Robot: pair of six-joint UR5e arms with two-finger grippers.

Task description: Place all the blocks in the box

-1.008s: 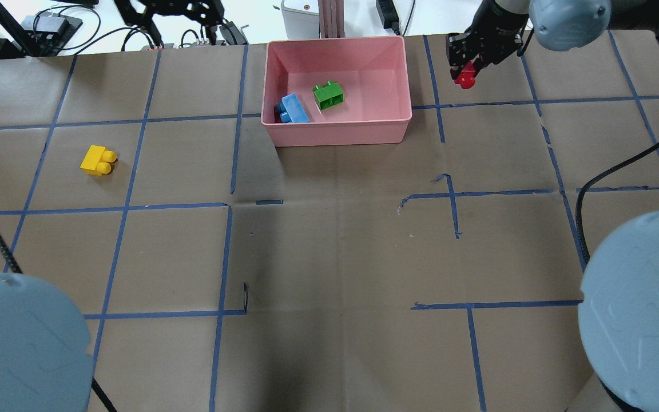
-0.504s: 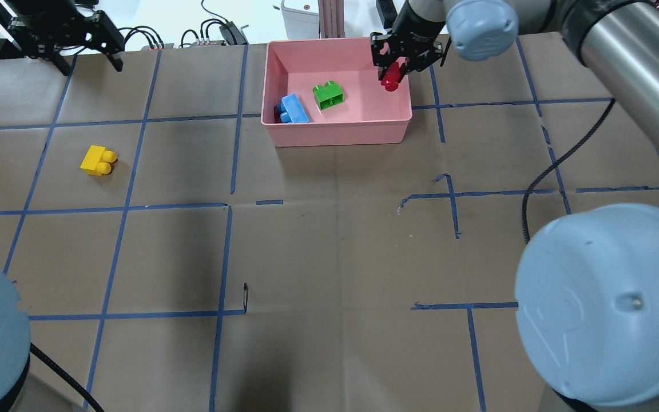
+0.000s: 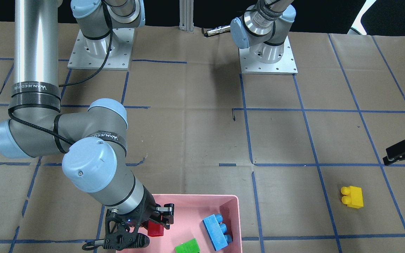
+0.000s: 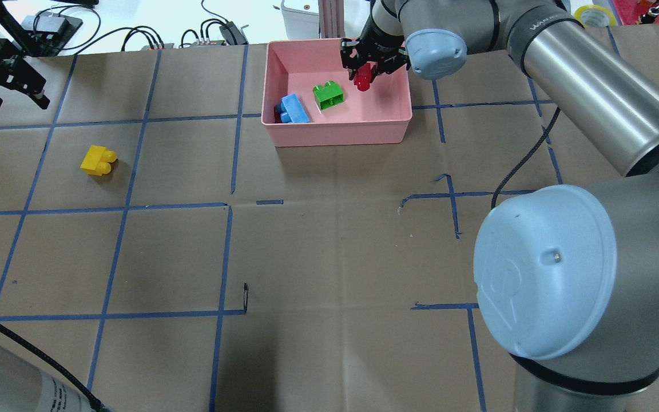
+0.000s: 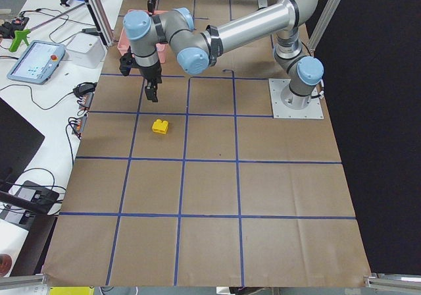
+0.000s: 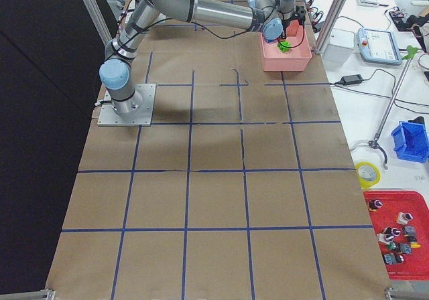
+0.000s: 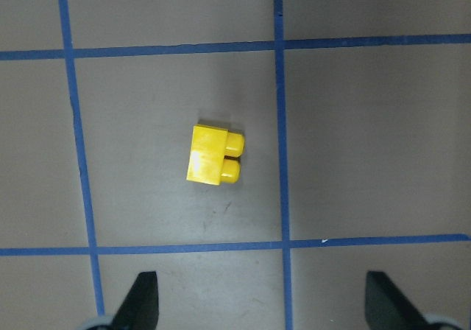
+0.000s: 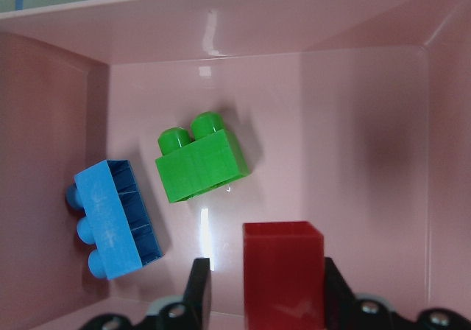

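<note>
My right gripper point(image 4: 365, 73) is opening and letting go of the red one-stud block point(image 4: 363, 78) above the floor of the pink box point(image 4: 335, 134), inside its far right part. In the right wrist view the red block point(image 8: 283, 271) hangs between the fingers. The green block point(image 4: 328, 95) and blue block point(image 4: 294, 107) lie in the box. The yellow block point(image 4: 98, 161) lies on the table at the left. My left gripper point(image 4: 15, 98) is open and empty, up above the table beyond the yellow block point(image 7: 215, 164).
Brown paper with a blue tape grid covers the table. Cables and equipment point(image 4: 49, 26) lie past the far edge. A white device point(image 4: 301, 17) and a metal post stand just behind the box.
My right gripper carried the red block leftward from outside the box's right wall to over its inside. My left gripper moved left and toward the yellow block.
</note>
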